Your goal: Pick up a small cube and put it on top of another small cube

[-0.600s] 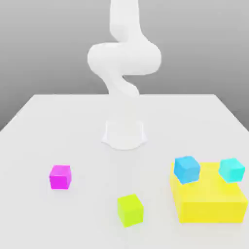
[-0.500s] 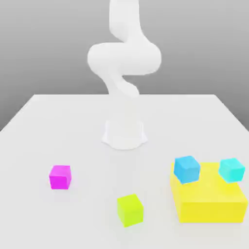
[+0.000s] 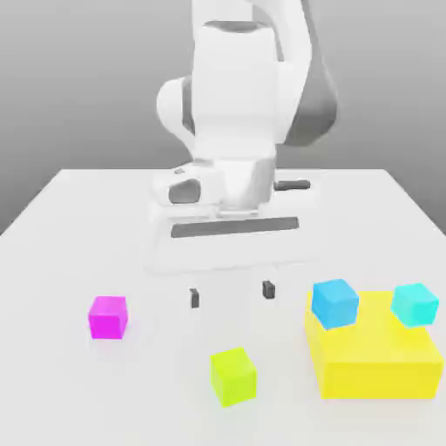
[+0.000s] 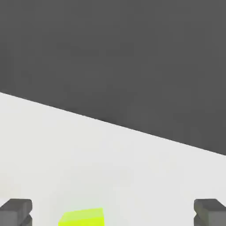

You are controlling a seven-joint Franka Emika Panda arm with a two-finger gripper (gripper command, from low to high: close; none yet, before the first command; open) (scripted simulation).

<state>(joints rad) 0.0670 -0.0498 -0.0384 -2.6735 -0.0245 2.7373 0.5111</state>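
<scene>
We log: gripper point(image 3: 231, 296) w/ fingers spread wide, empty, above lime cube point(image 3: 233, 375); magenta cube point(image 3: 108, 316) well apart from lime cube.

We see a smooth white arm point(image 3: 235, 96) of rounded, bulky segments with a grey shaded section along one side. Its broad white hand carries a dark grey bar across the front, and the gripper point(image 3: 231, 294) ends in two small dark grey fingertips point(image 3: 194, 298).

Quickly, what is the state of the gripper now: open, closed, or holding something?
Gripper: open, holding nothing; it hangs above the table, behind the lime cube.
</scene>
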